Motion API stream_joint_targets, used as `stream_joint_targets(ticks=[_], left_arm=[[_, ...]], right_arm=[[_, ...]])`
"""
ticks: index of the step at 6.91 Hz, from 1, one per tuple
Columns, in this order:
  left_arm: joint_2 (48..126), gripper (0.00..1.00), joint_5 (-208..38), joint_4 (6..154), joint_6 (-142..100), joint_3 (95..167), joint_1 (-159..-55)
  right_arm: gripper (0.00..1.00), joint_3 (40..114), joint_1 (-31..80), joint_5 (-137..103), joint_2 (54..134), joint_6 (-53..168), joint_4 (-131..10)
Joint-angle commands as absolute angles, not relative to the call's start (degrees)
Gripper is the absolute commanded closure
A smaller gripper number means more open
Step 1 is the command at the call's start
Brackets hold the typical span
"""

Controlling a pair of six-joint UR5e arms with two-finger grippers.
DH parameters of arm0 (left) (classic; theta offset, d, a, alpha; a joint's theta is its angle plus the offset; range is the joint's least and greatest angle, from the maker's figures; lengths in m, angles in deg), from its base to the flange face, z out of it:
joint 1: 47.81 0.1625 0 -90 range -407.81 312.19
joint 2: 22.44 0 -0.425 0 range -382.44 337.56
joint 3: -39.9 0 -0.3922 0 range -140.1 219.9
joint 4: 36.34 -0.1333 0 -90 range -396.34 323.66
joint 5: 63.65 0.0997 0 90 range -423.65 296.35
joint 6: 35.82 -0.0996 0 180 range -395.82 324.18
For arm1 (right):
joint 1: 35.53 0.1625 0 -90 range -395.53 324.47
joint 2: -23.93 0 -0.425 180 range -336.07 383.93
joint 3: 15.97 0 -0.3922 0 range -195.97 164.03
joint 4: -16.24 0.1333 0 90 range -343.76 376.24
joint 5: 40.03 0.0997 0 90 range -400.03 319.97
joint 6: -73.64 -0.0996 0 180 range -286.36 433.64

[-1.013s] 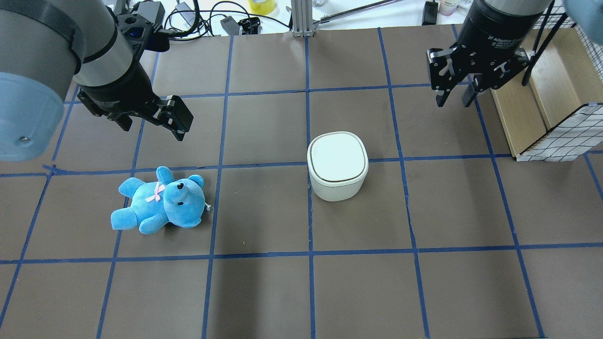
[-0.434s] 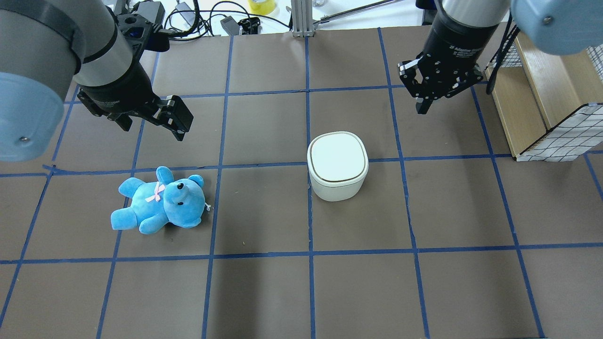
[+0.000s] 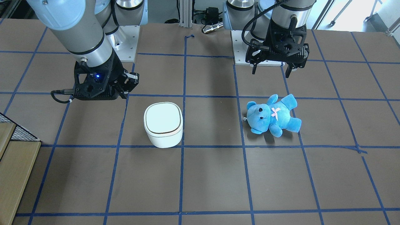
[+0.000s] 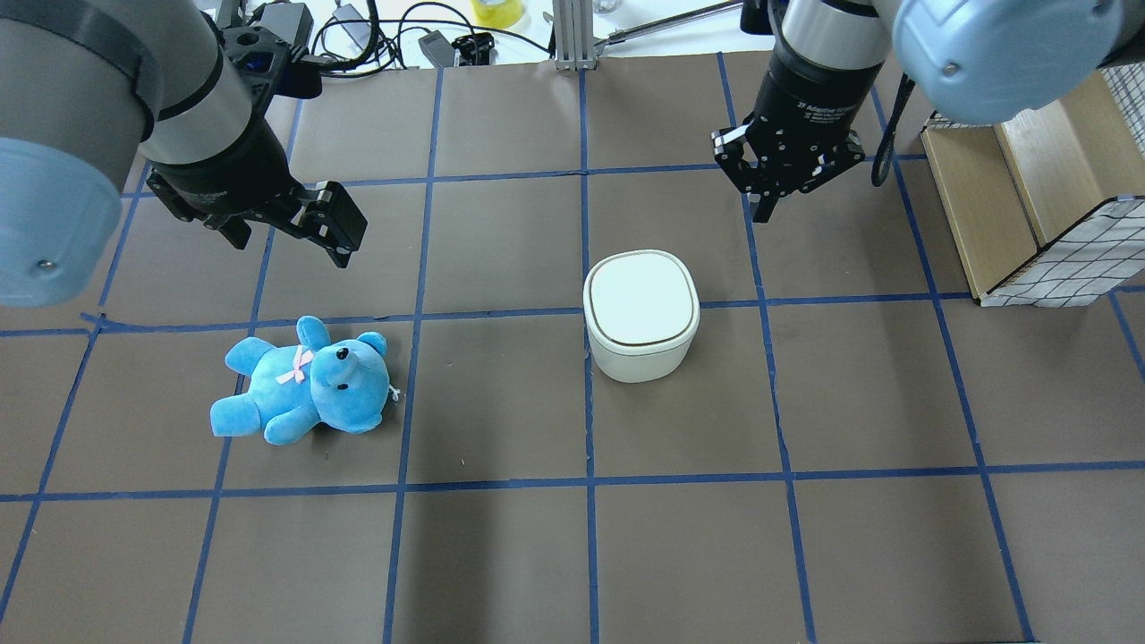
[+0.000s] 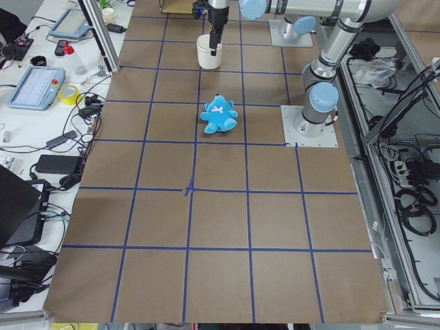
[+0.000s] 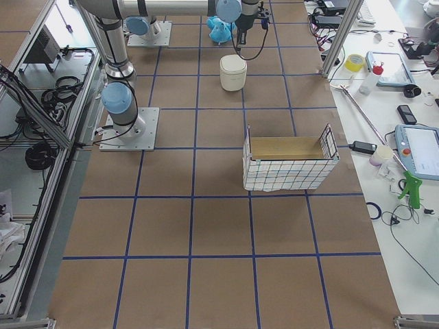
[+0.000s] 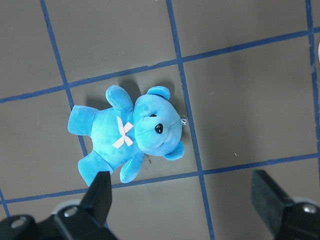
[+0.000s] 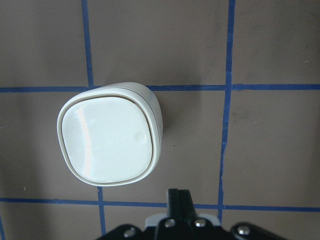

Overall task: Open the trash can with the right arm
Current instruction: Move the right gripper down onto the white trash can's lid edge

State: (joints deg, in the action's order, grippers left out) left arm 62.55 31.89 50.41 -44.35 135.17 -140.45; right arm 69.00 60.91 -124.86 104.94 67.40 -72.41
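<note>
A brown panelled worktop [image 4: 501, 555] gridded with blue tape carries everything. The silver-grey tubular right arm [image 4: 818, 63], with light-blue joint caps, reaches in from the far right of the overhead view, and the matching left arm [image 4: 116, 98], trailing a thick black hose, hangs over the left half. At the right edge stands an open wooden crate [image 4: 1029, 197] with white wire-mesh sides. The small white plastic trash can [image 4: 641, 313], rounded-square with a flat lid edged by a thin dark seam, sits near the middle of the worktop beside a lengthwise tape line, lid down flat. A blue plush bear [image 4: 304, 380] with a pink ribbon lies on its back well to the can's left, under the left arm. The black right tool [image 4: 762, 207], a blue light glowing on its wrist block, hovers beyond the can's far right corner, clear of it, its two fingers [image 8: 179, 200] pressed together on nothing. The black left tool [image 7: 185, 200] hangs above the bear, fingers spread wide and empty.
</note>
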Motion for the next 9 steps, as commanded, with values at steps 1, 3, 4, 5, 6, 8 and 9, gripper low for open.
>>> stream_joint_targets(ticks=[1,3,4,5,6,8,9], left_arm=[[62.5,0.00,31.9,50.4,-44.3,135.2,-140.4],[62.5,0.00,31.9,50.4,-44.3,135.2,-140.4],[62.5,0.00,31.9,50.4,-44.3,135.2,-140.4],[62.5,0.00,31.9,50.4,-44.3,135.2,-140.4],[62.5,0.00,31.9,50.4,-44.3,135.2,-140.4],[62.5,0.00,31.9,50.4,-44.3,135.2,-140.4],[62.5,0.00,31.9,50.4,-44.3,135.2,-140.4]], right_arm=[[1.00,71.1,62.3,-124.8,103.4,66.6,-74.5],[1.00,76.6,63.3,-124.8,103.3,66.5,-81.4],[1.00,78.4,63.7,-124.8,103.2,66.6,-83.5],[1.00,79.8,63.7,-124.8,102.8,66.6,-85.1],[1.00,80.8,64.0,-124.7,102.0,66.6,-86.8],[1.00,81.6,65.1,-124.7,100.7,67.1,-89.2],[1.00,81.6,65.1,-124.7,99.8,67.1,-90.5]])
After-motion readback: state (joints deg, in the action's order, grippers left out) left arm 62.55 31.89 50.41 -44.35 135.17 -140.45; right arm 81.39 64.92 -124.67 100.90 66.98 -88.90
